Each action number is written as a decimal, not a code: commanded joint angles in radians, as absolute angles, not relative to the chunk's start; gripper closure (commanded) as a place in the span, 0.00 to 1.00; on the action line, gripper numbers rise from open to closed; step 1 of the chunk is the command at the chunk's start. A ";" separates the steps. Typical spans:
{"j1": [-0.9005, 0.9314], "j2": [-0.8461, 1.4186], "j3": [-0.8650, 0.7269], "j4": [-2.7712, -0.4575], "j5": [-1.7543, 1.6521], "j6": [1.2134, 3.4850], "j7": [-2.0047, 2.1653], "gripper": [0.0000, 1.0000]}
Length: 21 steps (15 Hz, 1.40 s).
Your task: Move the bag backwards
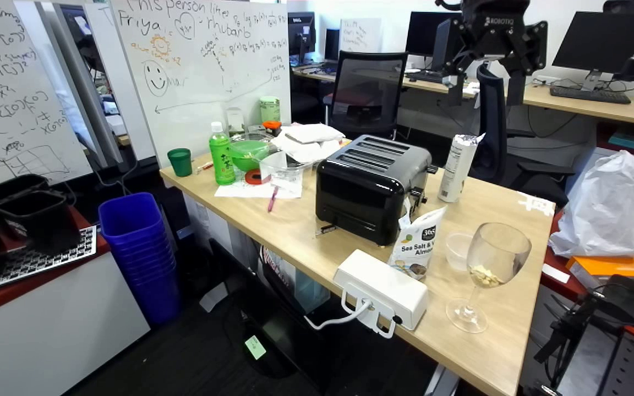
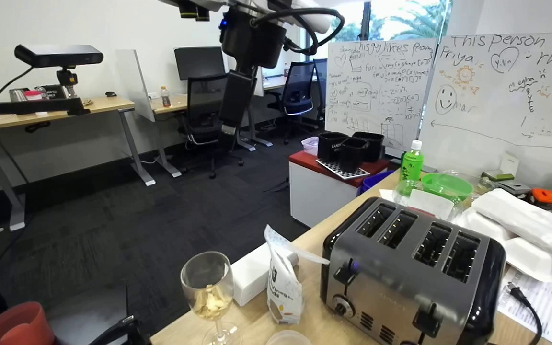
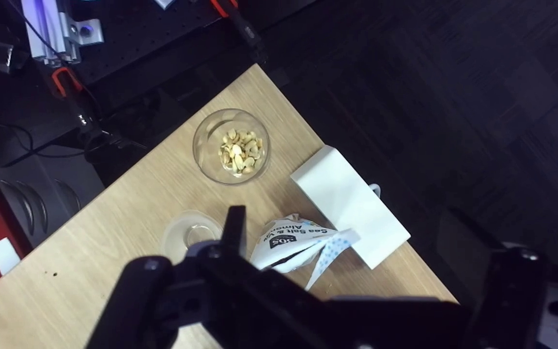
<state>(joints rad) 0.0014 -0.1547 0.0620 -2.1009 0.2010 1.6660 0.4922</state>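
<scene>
The bag (image 1: pixel 417 245) is a small white snack bag printed "Sea Salt & V… Almonds", with a torn top flap. It stands upright on the wooden table between the toaster and a white box. The bag also shows in an exterior view (image 2: pixel 284 294) and in the wrist view (image 3: pixel 291 242), where part of the gripper covers its lower edge. My gripper (image 1: pixel 485 96) is open and empty, high above the table. It also hangs in the air in an exterior view (image 2: pixel 228 136). In the wrist view the fingers (image 3: pixel 349 213) are wide apart, with the bag below, nearer the left finger.
A black and silver toaster (image 1: pixel 372 184) stands beside the bag. A white box (image 3: pixel 351 206) sits at the table's edge, close to the bag. A wine glass with nuts (image 3: pixel 231 145) and a clear plastic cup (image 3: pixel 189 232) stand nearby. A tall canister (image 1: pixel 456 170) stands behind.
</scene>
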 commanded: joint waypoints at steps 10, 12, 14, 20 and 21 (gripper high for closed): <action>-0.020 -0.030 0.025 -2.160 0.219 1.933 0.846 0.00; -0.018 -0.009 0.008 -2.178 0.225 1.960 0.941 0.00; -0.011 0.006 0.002 -2.165 0.213 1.934 0.918 0.00; -0.010 0.007 0.001 -2.167 0.232 1.934 0.975 0.00; -0.010 0.007 0.001 -2.167 0.232 1.934 0.975 0.00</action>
<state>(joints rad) -0.0143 0.0064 0.0049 -2.1689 0.2319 1.9363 0.9751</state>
